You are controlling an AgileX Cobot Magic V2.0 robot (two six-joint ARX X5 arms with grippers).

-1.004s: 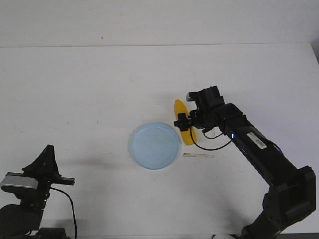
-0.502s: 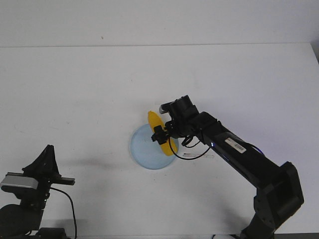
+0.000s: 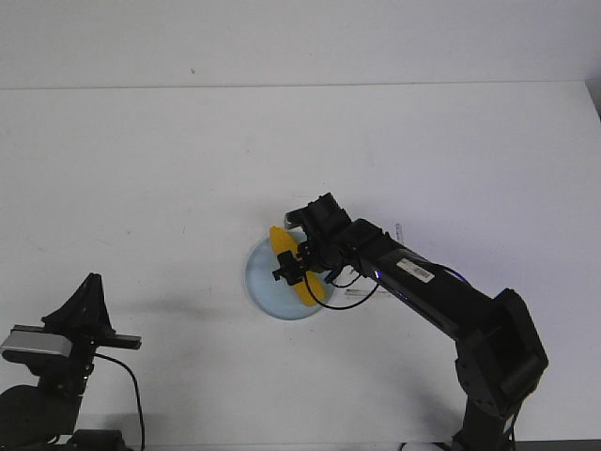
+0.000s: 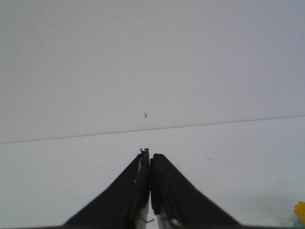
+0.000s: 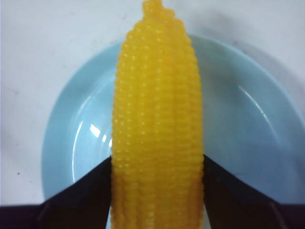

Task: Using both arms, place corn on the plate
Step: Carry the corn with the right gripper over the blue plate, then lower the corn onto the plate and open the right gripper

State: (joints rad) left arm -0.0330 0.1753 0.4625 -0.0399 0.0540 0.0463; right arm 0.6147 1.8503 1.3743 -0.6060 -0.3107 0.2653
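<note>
A robot test bench: plain white table (image 3: 141, 169), blank white wall (image 3: 300, 38), two black arms (image 3: 441, 301).

A white table (image 3: 141, 169) fills nearly all of the front view, its surface matte and plain apart from a few faint specks and smudges. Its far edge runs as a thin straight line across the top, and behind it rises a bare white wall (image 3: 300, 42) bearing one small dark mark (image 3: 192, 70). Light is soft and even, throwing only faint grey shadows on the tabletop. At the upper right corner a narrow dark strip (image 3: 595, 94) shows past the table's edge.
</note>
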